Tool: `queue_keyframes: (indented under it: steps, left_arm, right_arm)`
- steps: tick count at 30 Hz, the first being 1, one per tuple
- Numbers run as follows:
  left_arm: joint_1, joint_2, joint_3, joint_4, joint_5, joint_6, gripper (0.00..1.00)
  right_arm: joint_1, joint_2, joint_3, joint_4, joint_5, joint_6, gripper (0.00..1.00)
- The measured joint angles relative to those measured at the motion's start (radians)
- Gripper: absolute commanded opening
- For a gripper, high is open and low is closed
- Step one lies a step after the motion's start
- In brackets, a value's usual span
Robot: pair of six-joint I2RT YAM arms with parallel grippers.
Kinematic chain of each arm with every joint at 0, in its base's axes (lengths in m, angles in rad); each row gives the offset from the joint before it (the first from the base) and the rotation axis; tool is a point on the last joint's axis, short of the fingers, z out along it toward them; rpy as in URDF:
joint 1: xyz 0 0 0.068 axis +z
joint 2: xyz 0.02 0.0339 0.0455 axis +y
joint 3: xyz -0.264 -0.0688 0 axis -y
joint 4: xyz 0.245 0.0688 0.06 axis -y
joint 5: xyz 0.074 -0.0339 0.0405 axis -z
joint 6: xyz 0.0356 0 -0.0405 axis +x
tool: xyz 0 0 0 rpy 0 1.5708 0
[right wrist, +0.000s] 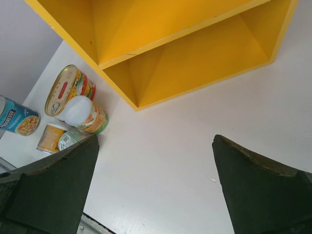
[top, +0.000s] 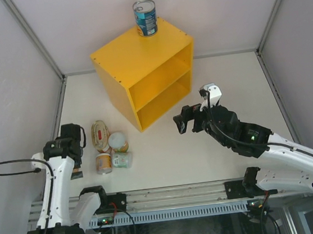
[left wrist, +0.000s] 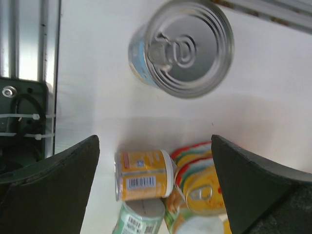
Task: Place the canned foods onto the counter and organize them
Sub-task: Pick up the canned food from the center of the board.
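The yellow counter (top: 120, 59) stands at the back of the table, with one blue-labelled can (top: 145, 18) upright on its top. More canned foods cluster at the left: an oval tin (top: 99, 134), a pale-lidded can (top: 118, 140), a small yellow can (top: 103, 162) and a green one (top: 122, 159), both on their sides. My left gripper (left wrist: 154, 139) hovers open over them, near an upright silver-topped can (left wrist: 187, 48) with a blue label. My right gripper (top: 185, 119) is open and holds nothing in front of the counter's (right wrist: 161, 48) shelf openings.
Grey walls enclose the table on three sides. The metal rail (top: 171, 197) with both arm bases runs along the near edge. In the right wrist view the blue can (right wrist: 17, 119) stands left of the cluster, near that edge.
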Motion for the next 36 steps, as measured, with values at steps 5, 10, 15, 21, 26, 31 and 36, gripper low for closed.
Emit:
queue_keyframes:
  steps: [5, 10, 15, 21, 26, 31, 36]
  left_arm:
    - [0.158, 0.013, -0.034, 0.06, 0.003, 0.111, 1.0]
    - [0.279, 0.04, -0.034, 0.134, -0.003, 0.263, 1.0]
    - [0.32, 0.083, -0.034, 0.22, -0.035, 0.423, 1.0]
    - [0.32, 0.089, -0.038, 0.299, -0.039, 0.519, 1.0]
    - [0.321, 0.09, -0.071, 0.354, -0.043, 0.572, 1.0]
    - [0.321, 0.103, -0.08, 0.39, -0.042, 0.603, 1.0]
    - [0.321, 0.129, -0.08, 0.406, -0.041, 0.625, 1.0]
  right_arm:
    - [0.003, 0.019, 0.008, -0.005, -0.013, 0.008, 0.99]
    - [0.046, 0.052, 0.035, -0.016, -0.008, 0.016, 0.99]
    - [0.102, 0.06, 0.074, -0.037, 0.027, 0.022, 0.99]
    - [0.159, 0.076, 0.126, -0.064, 0.081, 0.024, 0.99]
    - [0.185, 0.084, 0.147, -0.082, 0.108, 0.024, 0.99]
    - [0.195, 0.084, 0.148, -0.094, 0.125, 0.023, 0.99]
    - [0.196, 0.084, 0.148, -0.094, 0.13, 0.019, 1.0]
